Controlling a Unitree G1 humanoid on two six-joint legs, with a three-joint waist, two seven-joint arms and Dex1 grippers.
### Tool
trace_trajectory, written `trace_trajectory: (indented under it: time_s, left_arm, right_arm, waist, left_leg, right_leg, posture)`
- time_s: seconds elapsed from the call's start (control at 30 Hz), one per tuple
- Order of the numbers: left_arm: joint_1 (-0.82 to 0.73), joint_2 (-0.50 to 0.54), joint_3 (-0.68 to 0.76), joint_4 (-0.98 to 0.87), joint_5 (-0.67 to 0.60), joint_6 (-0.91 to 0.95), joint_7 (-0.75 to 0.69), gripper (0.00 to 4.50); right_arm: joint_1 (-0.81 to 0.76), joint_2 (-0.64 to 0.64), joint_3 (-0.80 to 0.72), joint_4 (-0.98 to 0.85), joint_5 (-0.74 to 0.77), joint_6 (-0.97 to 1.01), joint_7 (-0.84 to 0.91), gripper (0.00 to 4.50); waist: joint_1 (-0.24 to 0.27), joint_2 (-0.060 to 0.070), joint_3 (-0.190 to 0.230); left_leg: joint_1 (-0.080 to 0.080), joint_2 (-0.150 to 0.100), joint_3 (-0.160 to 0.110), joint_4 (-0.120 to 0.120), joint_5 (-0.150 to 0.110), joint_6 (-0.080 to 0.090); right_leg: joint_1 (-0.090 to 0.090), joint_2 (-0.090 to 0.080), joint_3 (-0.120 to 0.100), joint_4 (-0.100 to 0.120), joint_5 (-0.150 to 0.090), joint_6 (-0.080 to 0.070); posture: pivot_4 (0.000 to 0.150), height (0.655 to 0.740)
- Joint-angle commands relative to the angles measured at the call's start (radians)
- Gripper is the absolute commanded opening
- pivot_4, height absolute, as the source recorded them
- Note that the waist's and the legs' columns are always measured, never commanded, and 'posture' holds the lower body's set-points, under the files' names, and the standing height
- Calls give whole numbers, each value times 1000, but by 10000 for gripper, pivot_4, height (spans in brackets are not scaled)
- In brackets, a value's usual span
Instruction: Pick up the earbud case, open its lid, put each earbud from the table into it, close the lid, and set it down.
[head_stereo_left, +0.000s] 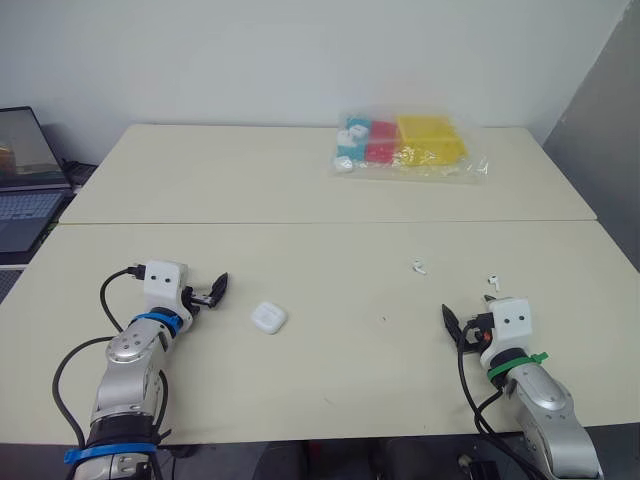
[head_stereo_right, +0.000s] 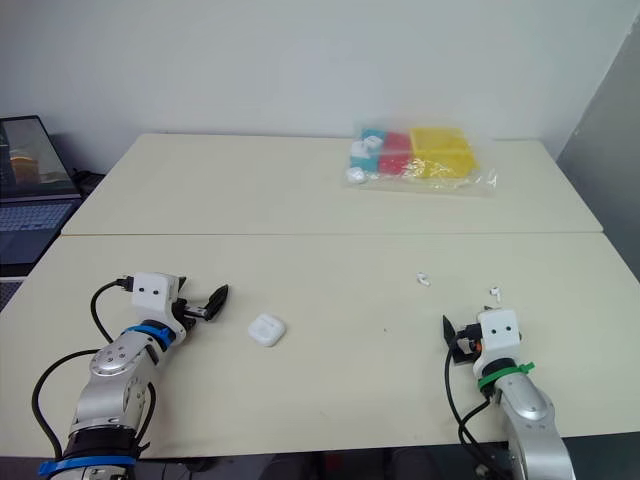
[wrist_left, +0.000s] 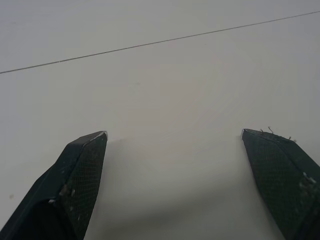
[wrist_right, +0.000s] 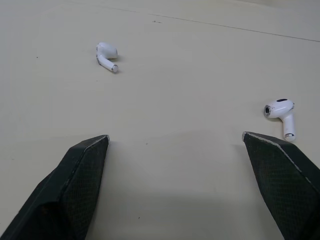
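The white earbud case (head_stereo_left: 268, 318) lies shut on the near table, left of centre. My left gripper (head_stereo_left: 212, 292) rests on the table just left of the case, open and holding nothing; its black fingers (wrist_left: 82, 170) frame bare tabletop. Two white earbuds lie to the right: one earbud (head_stereo_left: 419, 266) nearer the middle, the other earbud (head_stereo_left: 493, 283) further right. My right gripper (head_stereo_left: 462, 322) sits low on the table just short of them, open and empty. In the right wrist view, one earbud (wrist_right: 106, 55) lies ahead and the other earbud (wrist_right: 281, 114) is close to one fingertip.
A clear bag of teal, red and yellow boxes (head_stereo_left: 405, 145) lies on the far table at the right. An open laptop (head_stereo_left: 25, 180) stands off the left edge. A seam (head_stereo_left: 330, 222) runs between the two tables.
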Motion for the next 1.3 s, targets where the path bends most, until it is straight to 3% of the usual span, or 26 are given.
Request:
trace_trajectory:
  time_s: [0.03,0.33,0.5,0.93,1.2,1.3]
  left_arm:
    - [-2,19,15,22,13,12,12,44760]
    - [-12,24,24,2,-27,33,-17,44760]
    - [1,31,58,-80,-110,84,-72,44760]
    - [293,162,54,-611,-320,352,-281,44760]
    - [392,145,-32,-704,-289,292,-359,44760]
    - [380,112,-87,-664,-238,270,-327,44760]
  right_arm:
    - [-11,-6,-9,-11,-2,-13,1,45000]
    - [-16,-12,-10,-12,-1,-7,6,45000]
    - [-41,-29,-1,-14,11,7,35,45000]
    - [-167,-195,1,-143,211,161,314,45000]
    - [-283,-313,54,-235,404,279,529,45000]
    - [-344,-348,81,-260,453,336,568,45000]
  waist:
    - [0,0,0]
    - [0,0,0]
    - [1,0,0]
    - [-2,0,2]
    - [4,-1,3]
    - [4,-1,3]
  left_leg:
    - [0,0,0,0,0,0]
    - [0,0,0,0,0,0]
    - [-2,0,0,0,0,0]
    - [-5,0,0,-1,0,0]
    - [-5,0,-1,0,0,0]
    - [-5,0,0,0,0,0]
  right_leg:
    - [0,0,0,0,0,0]
    - [0,0,0,0,0,0]
    - [-1,0,0,-1,0,0]
    - [-4,0,0,-1,0,-4]
    - [-4,0,-1,-1,-5,-8]
    - [-4,-1,0,-2,-5,-8]
  posture:
    - [1500,7400]
    - [1500,7400]
    - [1500,7400]
    - [1500,7400]
    - [1500,7400]
    - [1500,7400]
